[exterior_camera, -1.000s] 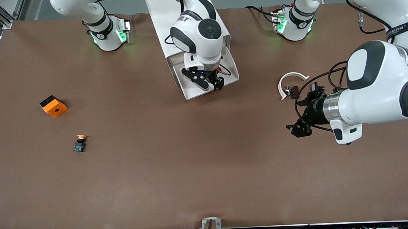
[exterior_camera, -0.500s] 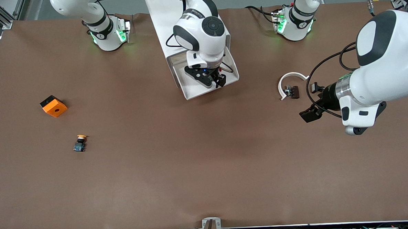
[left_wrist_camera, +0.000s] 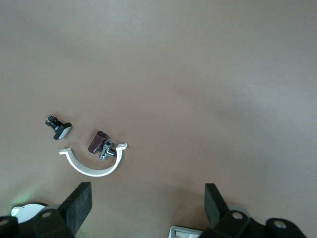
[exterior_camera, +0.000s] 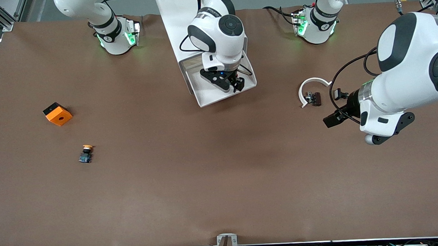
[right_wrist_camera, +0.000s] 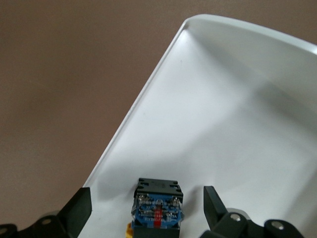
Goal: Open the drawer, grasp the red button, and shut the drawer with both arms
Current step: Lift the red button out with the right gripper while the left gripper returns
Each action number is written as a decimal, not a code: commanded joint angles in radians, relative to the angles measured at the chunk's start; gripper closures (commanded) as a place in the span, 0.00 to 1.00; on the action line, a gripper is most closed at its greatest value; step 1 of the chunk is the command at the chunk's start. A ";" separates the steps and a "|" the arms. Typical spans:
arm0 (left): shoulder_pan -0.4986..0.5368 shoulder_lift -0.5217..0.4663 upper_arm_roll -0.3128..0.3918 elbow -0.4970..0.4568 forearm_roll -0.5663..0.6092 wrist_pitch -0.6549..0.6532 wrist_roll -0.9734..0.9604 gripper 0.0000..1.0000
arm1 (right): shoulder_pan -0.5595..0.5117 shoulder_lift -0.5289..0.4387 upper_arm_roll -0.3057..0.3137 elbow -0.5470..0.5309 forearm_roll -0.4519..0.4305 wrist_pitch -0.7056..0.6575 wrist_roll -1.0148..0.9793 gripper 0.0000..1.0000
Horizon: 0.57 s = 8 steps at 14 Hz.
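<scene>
Orange cube (exterior_camera: 57,113) sits at the frame's left on the brown bench (exterior_camera: 207,182), with an orange-capped button (exterior_camera: 85,153) lower down. Top centre, the drawer (exterior_camera: 208,95) is pulled out; the right pincer (exterior_camera: 230,84) hangs inside it, spread around the button (right_wrist_camera: 157,206). At the right edge, the left pincer (exterior_camera: 333,118) hovers released near a white clip (exterior_camera: 311,89).

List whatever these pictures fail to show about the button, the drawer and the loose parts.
- Button cap: cut off by the right wrist view's bottom edge; in the front view the right tool hides it.
- Drawer where it meets the cabinet: hidden under the right arm in the front view.
- Small dark parts by the white curved piece: too small to identify in the front view, but clear in the left wrist view. The left tool, open, hovers near them.
</scene>
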 commanded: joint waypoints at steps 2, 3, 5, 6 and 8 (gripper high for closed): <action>-0.002 -0.048 -0.008 -0.088 0.023 0.053 0.015 0.00 | 0.014 0.004 -0.009 0.008 -0.014 -0.005 0.008 0.07; -0.002 -0.055 -0.008 -0.105 0.023 0.058 0.015 0.00 | 0.014 0.004 -0.008 0.008 -0.014 -0.005 0.006 0.16; -0.004 -0.084 -0.009 -0.169 0.023 0.096 0.016 0.00 | 0.012 0.003 -0.008 0.009 -0.014 -0.005 0.006 0.33; -0.004 -0.107 -0.017 -0.226 0.023 0.145 0.024 0.00 | 0.012 0.003 -0.008 0.011 -0.012 -0.005 0.006 0.40; -0.002 -0.121 -0.040 -0.309 0.023 0.252 0.058 0.00 | 0.012 0.003 -0.008 0.012 -0.008 -0.005 0.006 0.70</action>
